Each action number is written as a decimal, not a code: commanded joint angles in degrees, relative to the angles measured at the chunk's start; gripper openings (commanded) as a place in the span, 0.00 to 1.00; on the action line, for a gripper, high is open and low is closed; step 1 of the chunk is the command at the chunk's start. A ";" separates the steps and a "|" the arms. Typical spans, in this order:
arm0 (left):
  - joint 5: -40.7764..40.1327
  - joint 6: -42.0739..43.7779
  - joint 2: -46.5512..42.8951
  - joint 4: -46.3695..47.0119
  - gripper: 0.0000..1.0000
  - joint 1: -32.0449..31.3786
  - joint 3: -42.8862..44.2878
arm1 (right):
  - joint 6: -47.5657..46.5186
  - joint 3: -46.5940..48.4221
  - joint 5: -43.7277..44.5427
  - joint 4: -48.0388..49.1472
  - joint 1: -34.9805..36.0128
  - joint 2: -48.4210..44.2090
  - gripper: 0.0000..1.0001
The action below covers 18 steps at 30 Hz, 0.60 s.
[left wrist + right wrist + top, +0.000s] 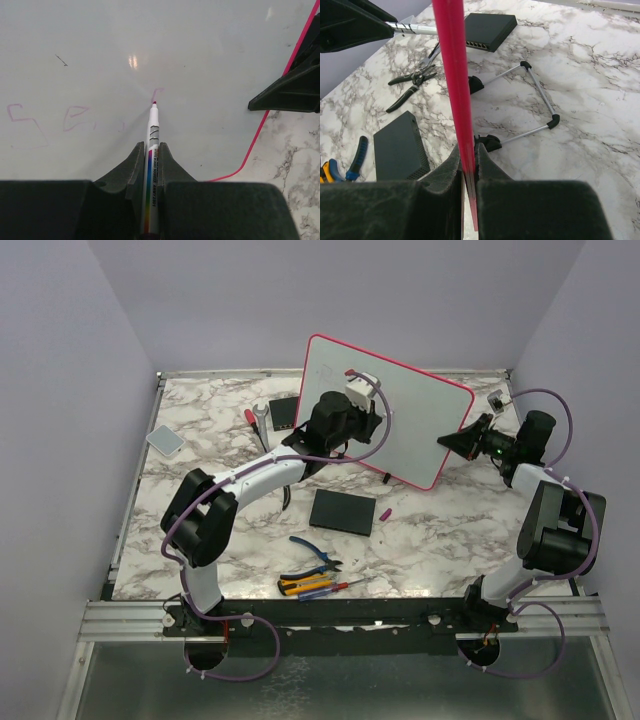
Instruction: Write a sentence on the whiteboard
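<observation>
The whiteboard (420, 420), pale with a pink-red frame, stands tilted on its feet at the back middle of the table. My left gripper (371, 422) is in front of its face, shut on a white whiteboard marker (152, 150) with a rainbow stripe. The marker's red tip (154, 103) touches the whiteboard (200, 50) at the foot of a short fresh stroke. The sentence (75, 118) is a few faint pink letters to the left of the tip. My right gripper (458, 440) is shut on the board's right frame (451, 75), which runs up between the jaws (468, 150).
A flat black slab (342, 511) lies in front of the board, with a small pink cap (386, 511) beside it. Pliers (318, 558) and screwdrivers (310, 586) lie near the front edge. A grey pad (165, 439) sits far left. A wrench (262, 418) and black box (285, 412) are behind my left arm.
</observation>
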 commanded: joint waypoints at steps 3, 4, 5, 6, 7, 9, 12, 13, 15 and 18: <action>2.08 -0.26 2.05 0.86 0.00 -0.54 1.85 | -1.76 -0.78 4.31 -3.01 0.26 1.90 0.01; 2.18 -0.24 2.16 0.84 0.00 -0.65 1.94 | -1.71 -0.81 4.31 -3.06 0.29 1.91 0.01; 2.19 -0.21 2.26 0.86 0.00 -0.60 1.98 | -1.75 -0.79 4.30 -3.05 0.28 1.93 0.01; 2.22 -0.22 2.35 0.89 0.00 -0.69 1.99 | -1.79 -0.79 4.31 -3.04 0.28 1.91 0.01; 2.14 -0.23 2.39 0.85 0.00 -0.72 1.97 | -1.72 -0.80 4.31 -3.04 0.29 1.91 0.01; 1.68 -0.07 2.29 0.84 0.00 -0.70 1.84 | -1.71 -0.77 4.39 -3.04 0.25 1.93 0.01; -0.43 0.14 1.93 0.16 0.00 -0.64 1.40 | -1.71 -0.85 4.40 -3.06 0.25 1.91 0.01; -1.39 0.21 1.85 -0.45 0.00 -0.65 1.41 | -1.72 -0.78 4.40 -3.06 0.23 1.93 0.01; -2.67 0.10 1.77 -1.71 0.00 -0.41 1.34 | -1.71 -0.84 4.40 -3.00 0.25 1.87 0.01; -5.04 -1.00 1.14 -2.25 0.00 0.45 0.23 | -1.78 -0.84 4.38 -3.02 0.29 1.84 0.01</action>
